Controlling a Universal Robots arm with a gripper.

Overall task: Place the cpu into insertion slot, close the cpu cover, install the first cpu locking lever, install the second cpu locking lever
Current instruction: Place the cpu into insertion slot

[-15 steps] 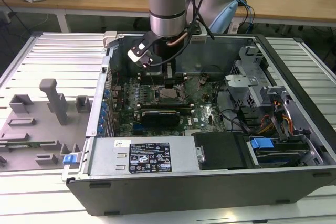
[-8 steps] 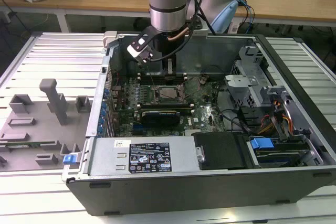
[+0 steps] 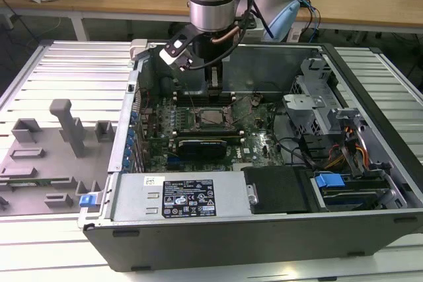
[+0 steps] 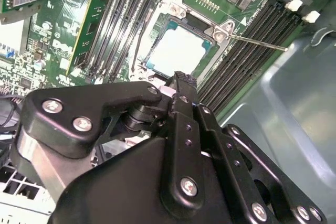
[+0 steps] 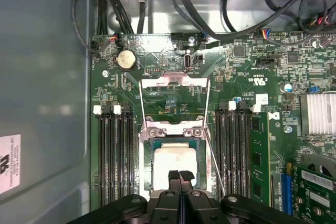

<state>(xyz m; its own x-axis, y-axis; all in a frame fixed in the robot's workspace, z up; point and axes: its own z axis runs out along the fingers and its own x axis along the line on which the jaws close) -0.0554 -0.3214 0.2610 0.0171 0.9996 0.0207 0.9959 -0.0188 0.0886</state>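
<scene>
1. Exterior view: the arm comes straight down into the open case (image 3: 264, 226), in the upper middle of the frame. This puts the gripper (image 3: 215, 87) just above the slot (image 3: 213, 118), which sits near the frame's centre. The board lies flat on the case floor, so I think a vertical approach is the natural one.

2. Second wrist view: the cpu (image 4: 178, 51) lies flat inside the slot with its pale top upward and its edges parallel to the rim. In my judgement the placing step is done. The gripper's tip is over the nearer edge of the cpu. I cannot tell whether it touches. A lever (image 4: 257, 41), a thin rod, sticks out free over the memory slots (image 4: 252, 24), so nothing is locked.

3. First wrist view: the fingers (image 5: 174, 178) are pressed together with nothing between them. They form one narrow tip, which probably suits pushing more than grasping. The cover (image 5: 176, 81) is folded back, away from the cpu, and the board shows through its window. That is why the cpu is bare.
</scene>
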